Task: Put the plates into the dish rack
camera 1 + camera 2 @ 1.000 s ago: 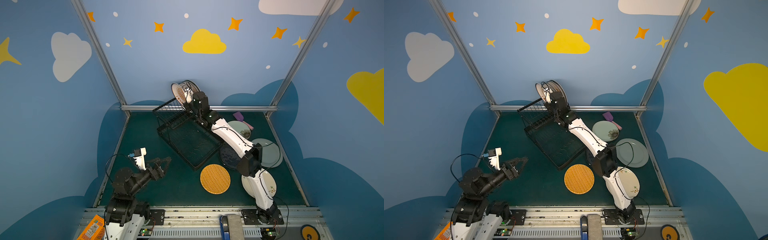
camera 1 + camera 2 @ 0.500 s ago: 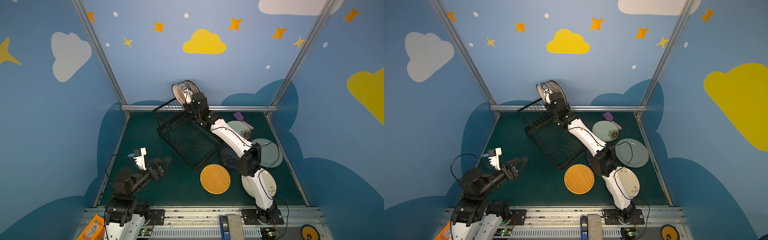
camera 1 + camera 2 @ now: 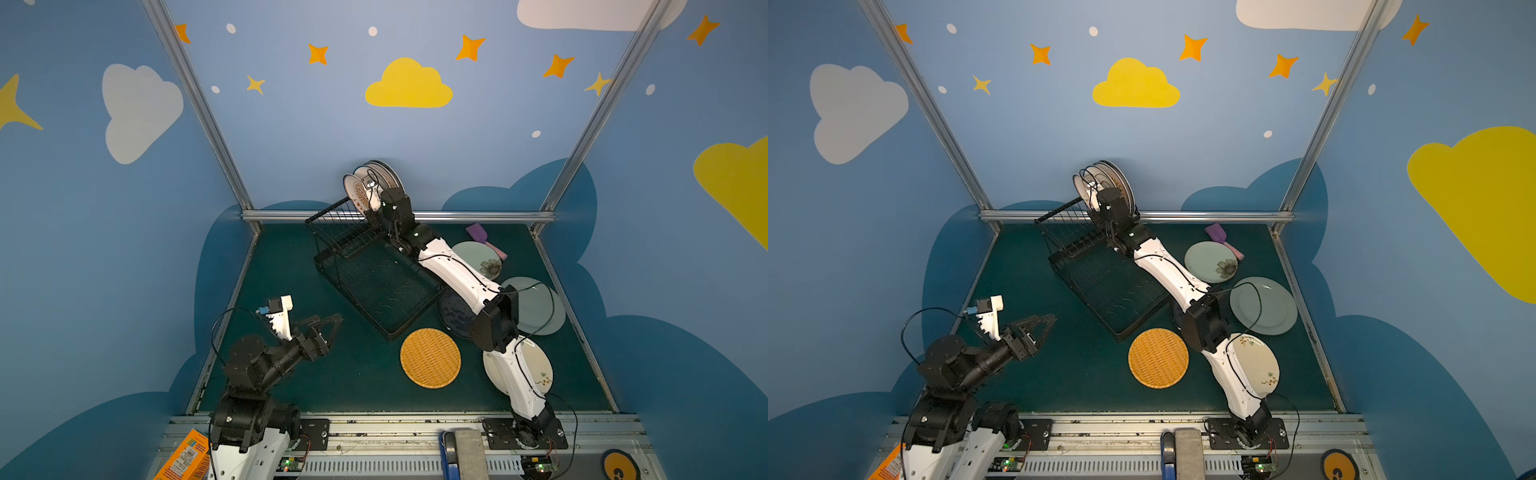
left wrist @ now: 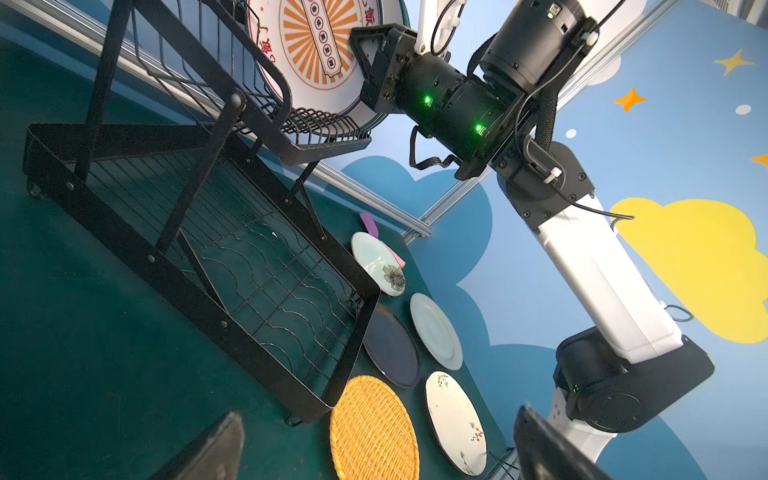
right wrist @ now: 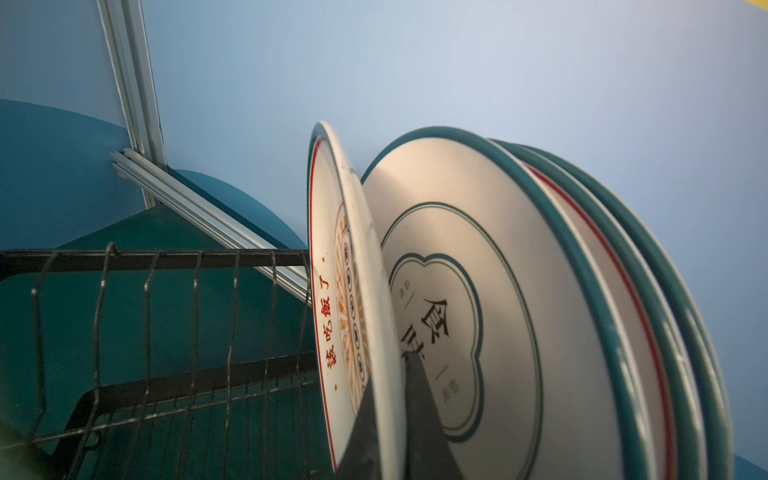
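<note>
Right wrist cam gave me the best look: the right claw (image 5: 390,419) was clamped on the rim of the sunburst plate (image 5: 328,291), one finger on each face. That plate stood on edge, nearly upright, in the upper tier (image 4: 320,139) of the dish rack (image 4: 149,259), with its bottom edge down in the slot wires. Right behind it the lettered plate (image 5: 478,266) leaned back toward the wall. A few more teal-rimmed plates (image 5: 673,353) were packed behind that one, all on edge in the same tier. Couldn't count the back ones for sure.

In both top views the other plates lay flat on the worktop (image 3: 357,382), off to the right of the rack:
- orange woven plate (image 3: 430,357), just off the lower tray's near corner
- navy plate (image 3: 453,316), partly hidden under the right arm
- pale green plate (image 3: 1264,305)
- flowered green plate (image 3: 1210,262), with the purple spatula (image 3: 1219,235) just beside its far edge
- cream plate (image 3: 1256,365), nearest the right arm's base

Left claw (image 3: 331,331) hung above the worktop well left of the rack, jaws wide apart.
</note>
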